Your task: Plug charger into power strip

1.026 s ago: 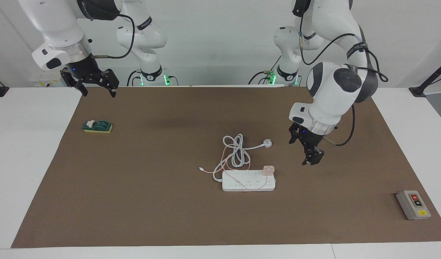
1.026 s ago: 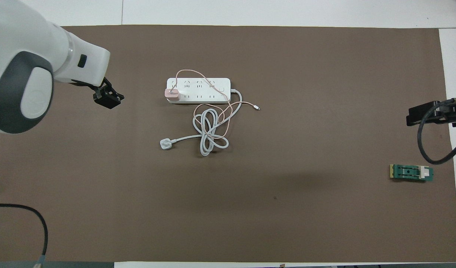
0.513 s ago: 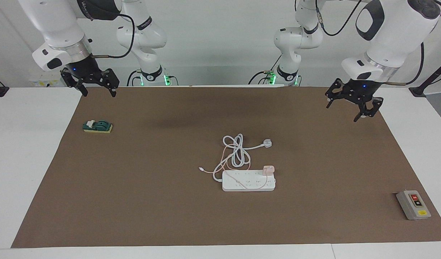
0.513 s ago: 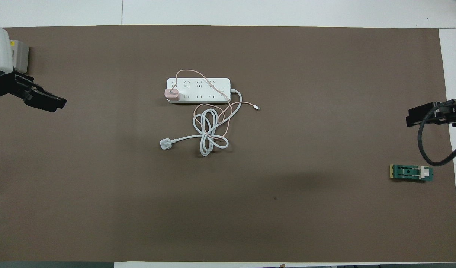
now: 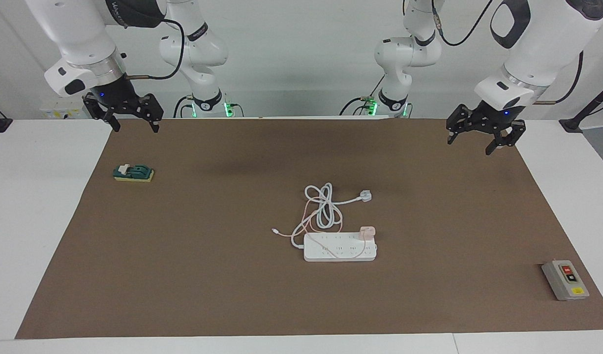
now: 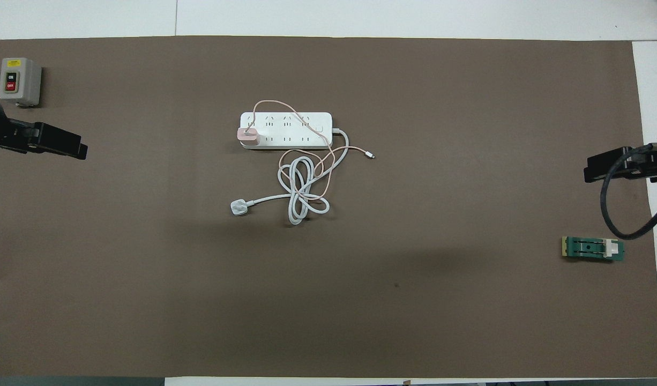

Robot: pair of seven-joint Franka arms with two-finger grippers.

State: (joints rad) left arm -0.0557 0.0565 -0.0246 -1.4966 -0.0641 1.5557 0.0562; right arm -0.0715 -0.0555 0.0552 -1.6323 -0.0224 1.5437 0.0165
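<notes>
The table carries a matte brown mat (image 5: 183, 275) with bare white margin at both ends. Near the mat's middle lies the power strip (image 5: 340, 250), a long flat white block with rounded corners and two rows of sockets. The charger (image 5: 367, 232), a small pale-pink cube, sits seated in a socket at the strip's end toward the left arm's end of the table, on the row nearer the robots. Its thin pink cable (image 6: 285, 103) loops over the strip and trails into the coil of thick white cord (image 5: 323, 209), which lies nearer the robots than the strip and ends in a white three-pin plug (image 5: 364, 195).

Left gripper (image 5: 483, 137): raised over the mat's edge at the left arm's end, fingers spread apart, holding nothing, well apart from the charger. Right gripper (image 5: 129, 120): hangs over the mat's edge at the right arm's end, fingers likewise spread and empty.

A green switch block on a yellow base (image 5: 133, 172) lies near the right gripper. A grey box with red and yellow buttons (image 5: 565, 280) sits at the mat's corner at the left arm's end, on the side away from the robots.
</notes>
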